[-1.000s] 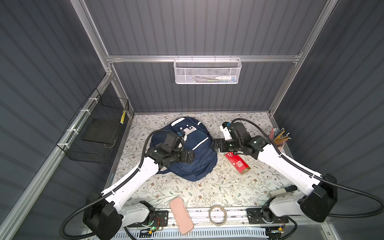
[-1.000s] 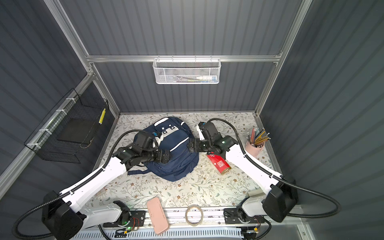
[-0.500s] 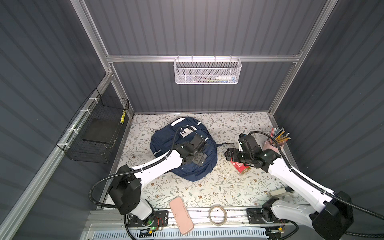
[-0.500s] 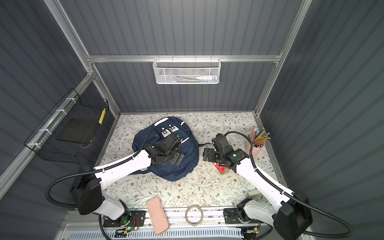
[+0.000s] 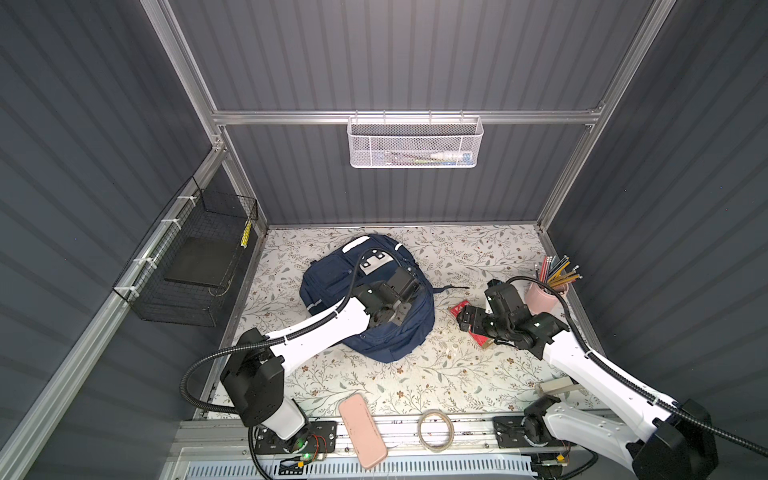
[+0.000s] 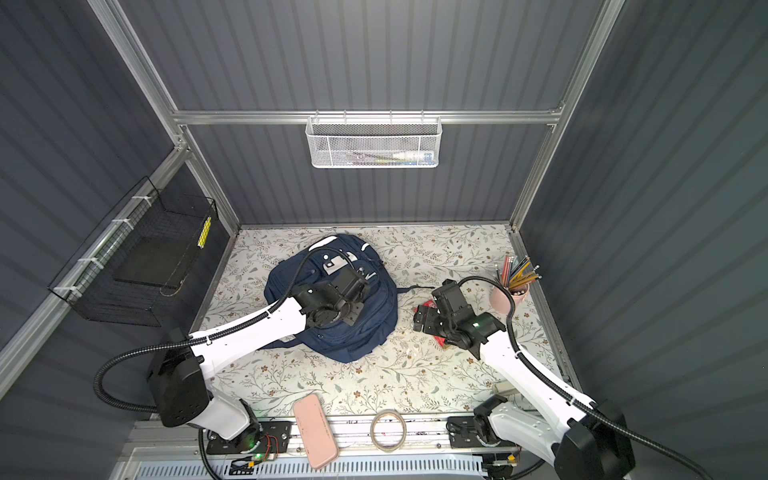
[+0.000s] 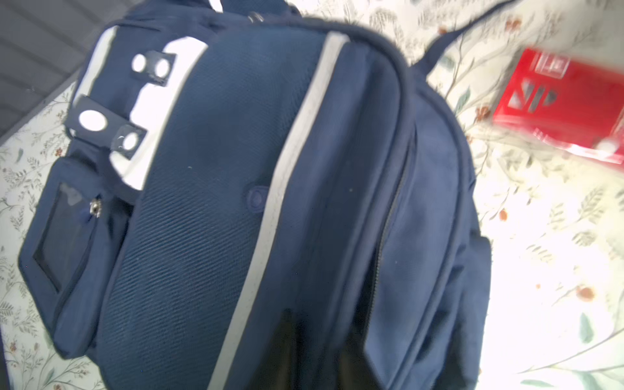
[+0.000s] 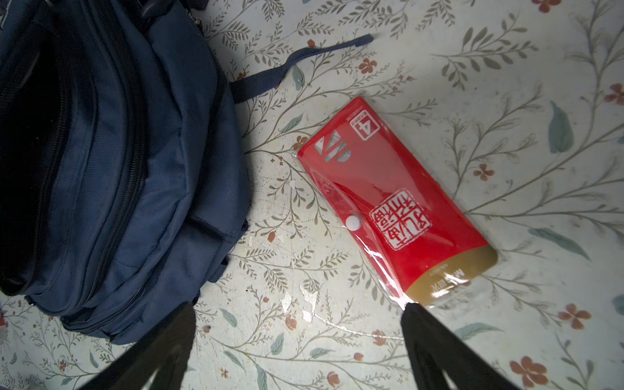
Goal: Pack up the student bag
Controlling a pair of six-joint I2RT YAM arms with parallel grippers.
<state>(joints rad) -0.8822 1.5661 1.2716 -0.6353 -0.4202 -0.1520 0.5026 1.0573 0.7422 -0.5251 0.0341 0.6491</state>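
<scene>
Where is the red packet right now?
In both top views the red packet lies flat on the flowery table, on the right side, between the student bag and the pink pencil cup.

The table (image 5: 457, 257) has a pale top patterned with leaves and small flowers. A navy backpack (image 5: 399, 340) lies near its middle, with one strap trailing out flat. A red packet (image 8: 388, 189) in clear wrap lies flat just beside the backpack, not touching it. A pink cup (image 5: 540, 299) of pencils (image 5: 559, 270) stands near the right edge. A pink case (image 5: 362, 430) reaches over the front edge onto the metal rail (image 5: 401, 432), near a ring of tape (image 5: 419, 430).
</scene>
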